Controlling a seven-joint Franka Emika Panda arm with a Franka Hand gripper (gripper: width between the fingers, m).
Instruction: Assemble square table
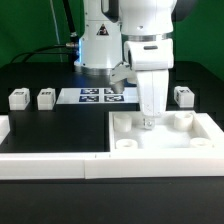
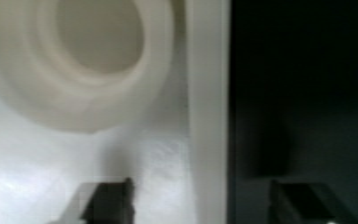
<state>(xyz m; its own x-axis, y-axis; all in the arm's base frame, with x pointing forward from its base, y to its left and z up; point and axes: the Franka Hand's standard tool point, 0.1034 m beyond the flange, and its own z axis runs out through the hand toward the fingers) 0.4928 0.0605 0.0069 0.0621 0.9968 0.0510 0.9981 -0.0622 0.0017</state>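
Note:
The square table slab (image 1: 165, 148) is white, with a raised rim and round corner sockets, and lies at the exterior view's right front. My gripper (image 1: 148, 122) points straight down at its far rim. In the wrist view my gripper (image 2: 204, 200) is open. One dark finger (image 2: 108, 200) is over the slab's white inside and the other over the black table, with the rim edge (image 2: 208, 110) between them, untouched. A round socket (image 2: 91, 50) lies just ahead. Two small white legs (image 1: 17, 98) (image 1: 45, 97) stand at the left and one leg (image 1: 183, 95) at the right.
The marker board (image 1: 100, 95) lies flat behind the slab, at the arm's base. A long white border rail (image 1: 50, 165) runs along the front left, and another rail end (image 1: 3, 126) shows at the left edge. Cables hang behind the arm.

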